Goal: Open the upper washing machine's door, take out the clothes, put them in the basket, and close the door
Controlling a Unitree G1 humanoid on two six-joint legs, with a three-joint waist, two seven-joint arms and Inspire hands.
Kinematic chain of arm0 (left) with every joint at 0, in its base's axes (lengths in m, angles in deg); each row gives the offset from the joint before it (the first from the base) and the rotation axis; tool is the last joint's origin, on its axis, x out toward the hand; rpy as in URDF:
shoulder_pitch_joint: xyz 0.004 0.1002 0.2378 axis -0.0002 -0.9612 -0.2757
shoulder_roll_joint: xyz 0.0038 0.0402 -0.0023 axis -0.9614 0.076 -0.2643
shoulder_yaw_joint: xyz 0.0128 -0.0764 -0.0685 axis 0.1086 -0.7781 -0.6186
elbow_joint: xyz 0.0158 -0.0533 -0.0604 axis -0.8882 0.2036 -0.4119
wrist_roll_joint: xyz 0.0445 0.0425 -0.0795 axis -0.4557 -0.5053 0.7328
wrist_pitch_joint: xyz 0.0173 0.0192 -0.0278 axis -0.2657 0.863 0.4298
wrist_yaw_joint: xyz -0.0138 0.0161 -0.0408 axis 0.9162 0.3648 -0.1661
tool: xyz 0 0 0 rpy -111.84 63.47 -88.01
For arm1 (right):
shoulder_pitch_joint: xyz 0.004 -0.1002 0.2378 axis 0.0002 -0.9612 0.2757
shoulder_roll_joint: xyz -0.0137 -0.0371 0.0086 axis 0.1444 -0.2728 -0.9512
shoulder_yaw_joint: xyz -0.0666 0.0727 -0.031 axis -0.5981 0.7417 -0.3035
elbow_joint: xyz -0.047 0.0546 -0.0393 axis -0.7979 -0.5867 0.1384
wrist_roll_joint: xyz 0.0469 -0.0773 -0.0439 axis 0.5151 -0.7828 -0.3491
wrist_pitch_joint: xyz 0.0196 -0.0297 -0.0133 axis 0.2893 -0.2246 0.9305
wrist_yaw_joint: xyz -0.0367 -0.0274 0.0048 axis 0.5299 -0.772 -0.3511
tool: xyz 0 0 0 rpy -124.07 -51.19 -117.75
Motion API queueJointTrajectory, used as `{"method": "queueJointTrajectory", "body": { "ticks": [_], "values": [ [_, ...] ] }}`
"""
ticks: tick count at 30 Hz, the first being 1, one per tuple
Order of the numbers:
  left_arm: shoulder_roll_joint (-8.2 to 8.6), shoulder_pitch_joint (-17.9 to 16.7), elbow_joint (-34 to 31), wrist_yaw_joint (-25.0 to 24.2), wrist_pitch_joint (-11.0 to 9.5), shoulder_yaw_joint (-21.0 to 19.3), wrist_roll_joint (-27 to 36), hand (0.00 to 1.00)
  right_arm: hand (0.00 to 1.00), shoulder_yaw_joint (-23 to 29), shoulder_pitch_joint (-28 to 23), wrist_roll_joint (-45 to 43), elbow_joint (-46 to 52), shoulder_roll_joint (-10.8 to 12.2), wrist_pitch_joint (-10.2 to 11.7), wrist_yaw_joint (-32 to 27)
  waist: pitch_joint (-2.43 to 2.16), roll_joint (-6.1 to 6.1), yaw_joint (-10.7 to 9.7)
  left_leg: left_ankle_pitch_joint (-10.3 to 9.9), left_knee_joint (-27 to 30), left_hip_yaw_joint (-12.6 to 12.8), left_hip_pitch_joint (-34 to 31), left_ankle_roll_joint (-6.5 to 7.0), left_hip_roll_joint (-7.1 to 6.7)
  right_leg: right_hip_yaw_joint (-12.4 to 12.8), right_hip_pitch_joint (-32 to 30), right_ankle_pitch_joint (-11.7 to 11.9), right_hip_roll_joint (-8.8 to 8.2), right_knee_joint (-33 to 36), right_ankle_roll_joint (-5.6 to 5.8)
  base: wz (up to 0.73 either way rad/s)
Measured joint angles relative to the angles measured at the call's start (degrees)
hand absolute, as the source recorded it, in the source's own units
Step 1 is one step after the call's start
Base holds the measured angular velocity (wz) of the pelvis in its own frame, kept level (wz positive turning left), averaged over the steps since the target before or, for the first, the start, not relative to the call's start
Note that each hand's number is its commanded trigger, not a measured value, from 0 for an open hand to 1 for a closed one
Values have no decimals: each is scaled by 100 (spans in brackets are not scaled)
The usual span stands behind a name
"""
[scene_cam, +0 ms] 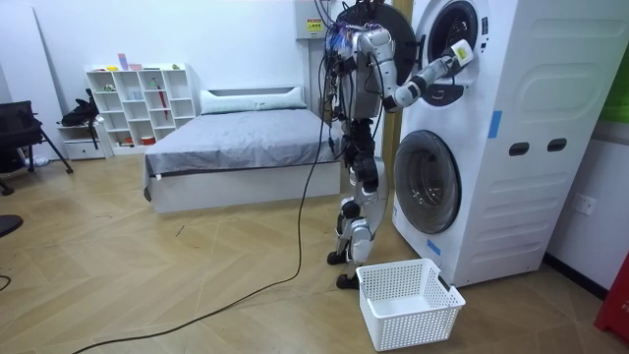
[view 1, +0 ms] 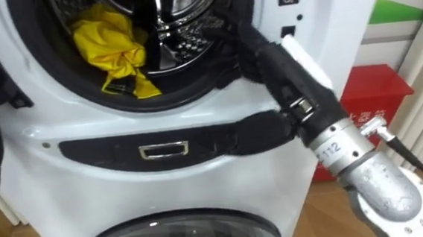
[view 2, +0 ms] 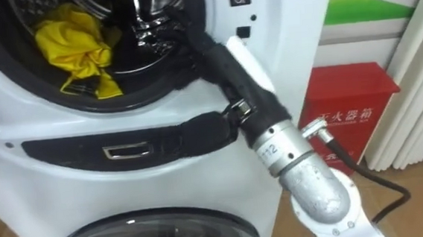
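- I cannot read the fingers of my right hand (view 1: 263,51) against the dark drum (view 1: 183,34).
- Top edge cuts the drum; bottom edge cuts the lower door (view 1: 182,236).

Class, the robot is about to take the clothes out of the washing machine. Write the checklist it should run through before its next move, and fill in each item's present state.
1. Washing machine open: ok, the upper drum is exposed.
2. Target found: ok, a yellow cloth lies at the lower left of the drum opening.
3. Right hand on the cloth: not ok, it is at the opening's right rim, apart from the cloth.
4. More clothes deeper in the drum: cannot tell.
5. Basket ready: ok, it stands on the floor by the robot's feet, in front of the machine.
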Motion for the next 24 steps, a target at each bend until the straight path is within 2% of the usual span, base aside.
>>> {"method": "queueJointTrajectory", "body": {
  "ticks": [4, 8, 11, 16, 18, 21, 24],
  "values": [
    [0, -1, 32, -6, -2, 1, 1, 0, 0, -339, -37, 21, 4, 229, 0, 338, -8, -76, 40, 8, 2, -1, 51, -13, 8, -13, 64, -31, 9, -9, -33, 2],
    [0, 51, 50, -17, -50, 11, 14, 0, 0, -756, -39, 131, 16, 366, 0, 743, -56, -173, 276, -17, 3, -41, 51, -52, 9, -82, 91, -51, 6, -31, -26, 14],
    [2, 61, 50, -42, -85, 135, 12, 0, 0, -826, -39, 208, 40, 369, 4, 957, -35, -198, 317, -60, 6, -116, 52, -49, -17, -175, 156, -65, -18, -105, 18, 21],
    [-6, 118, 54, -160, -111, 181, 12, 0, 0, -929, -40, 207, 42, 366, 33, 1250, 4, -139, 393, -99, 0, -149, 55, -14, -43, -182, 214, -55, -37, -95, 67, 1],
    [-4, 177, 56, -170, -140, 195, 13, 0, 0, -967, -40, 208, 43, 372, 60, 1355, 46, -88, 438, -114, -5, -151, 54, -13, -42, -191, 254, -53, -34, -114, 69, 0],
    [3, 246, 56, -170, -170, 221, 15, 0, 0, -983, -39, 208, 44, 385, 70, 1437, 82, -36, 457, -127, -13, -162, 51, -15, -41, -190, 250, -75, -30, -121, 71, 2],
    [6, 248, 70, -169, -171, 220, 14, 0, 0, -981, -38, 208, 44, 396, 70, 1450, 84, -33, 465, -129, -25, -163, 51, -19, -41, -185, 222, -85, -27, -130, 66, 0]
  ]
}}
